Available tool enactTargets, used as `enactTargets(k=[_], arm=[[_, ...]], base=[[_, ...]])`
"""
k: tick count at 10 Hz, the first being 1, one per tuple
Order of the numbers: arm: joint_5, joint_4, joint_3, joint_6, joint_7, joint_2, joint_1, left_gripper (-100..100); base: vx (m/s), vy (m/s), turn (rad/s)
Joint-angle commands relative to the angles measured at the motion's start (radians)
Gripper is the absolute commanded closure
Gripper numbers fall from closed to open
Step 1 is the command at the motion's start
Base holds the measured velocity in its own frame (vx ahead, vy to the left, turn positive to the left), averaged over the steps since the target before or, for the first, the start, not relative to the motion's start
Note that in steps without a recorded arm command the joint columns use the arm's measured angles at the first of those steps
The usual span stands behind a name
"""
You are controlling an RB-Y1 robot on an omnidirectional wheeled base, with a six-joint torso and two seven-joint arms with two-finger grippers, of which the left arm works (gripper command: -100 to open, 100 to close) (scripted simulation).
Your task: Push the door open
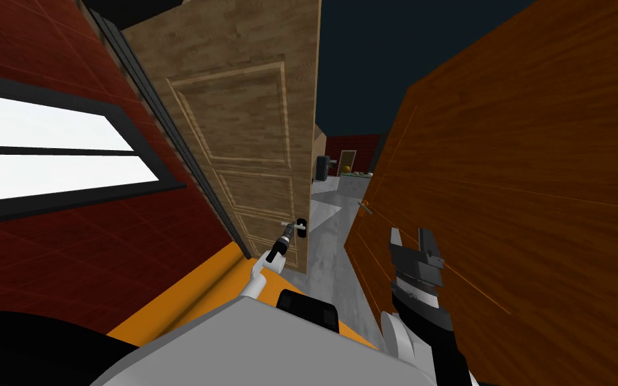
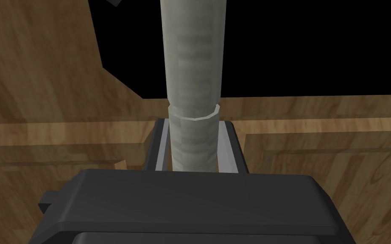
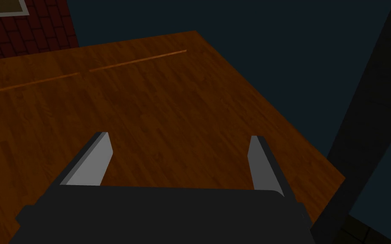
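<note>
The light brown, panelled wooden door [image 1: 234, 120] stands ajar at about eleven o'clock from the chest, its free edge running down toward twelve. Pale grey floor [image 1: 328, 234] shows through the gap just past that edge. Low on the edge, at twelve o'clock, sits the pale grey cylindrical lever handle [image 2: 192, 63] on its small black plate [image 1: 301, 228]. The left gripper [image 1: 292, 230] reaches straight out to it, and its fingers [image 2: 161, 144] press the handle's two sides (the wrist view shows the lever rising between them, door wood behind and a black area beyond). The right gripper [image 1: 411, 236] hangs at two o'clock, fingers spread wide and holding nothing, just beside the reddish-brown wooden door [image 1: 535, 167]. A dark red brick wall [image 1: 46, 268] with a bright white window [image 1: 46, 147] lies at nine o'clock.
</note>
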Motion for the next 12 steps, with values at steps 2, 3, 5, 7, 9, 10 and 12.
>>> enactTargets(k=[2, 3, 5, 7, 9, 10, 12], arm=[[0.004, 0.003, 0.036, -0.003, -0.004, 0.010, -0.008, 100], [0.005, 0.005, 0.044, -0.003, -0.006, 0.010, -0.009, 100], [0.006, 0.008, 0.061, -0.003, -0.009, 0.010, -0.012, 100], [0.009, 0.012, 0.086, -0.003, -0.014, 0.007, -0.016, 100], [0.011, 0.016, 0.102, -0.002, -0.017, 0.004, -0.018, 100], [0.012, 0.019, 0.119, -0.002, -0.020, 0.000, -0.021, 100], [0.015, 0.023, 0.142, -0.002, -0.024, -0.007, -0.025, 100]], base=[[0.083, -0.058, 0.025], [0.082, -0.060, 0.072], [0.099, -0.067, 0.072], [0.134, -0.087, 0.078], [0.105, -0.077, 0.048], [0.130, -0.094, 0.065], [0.148, -0.108, 0.079]])
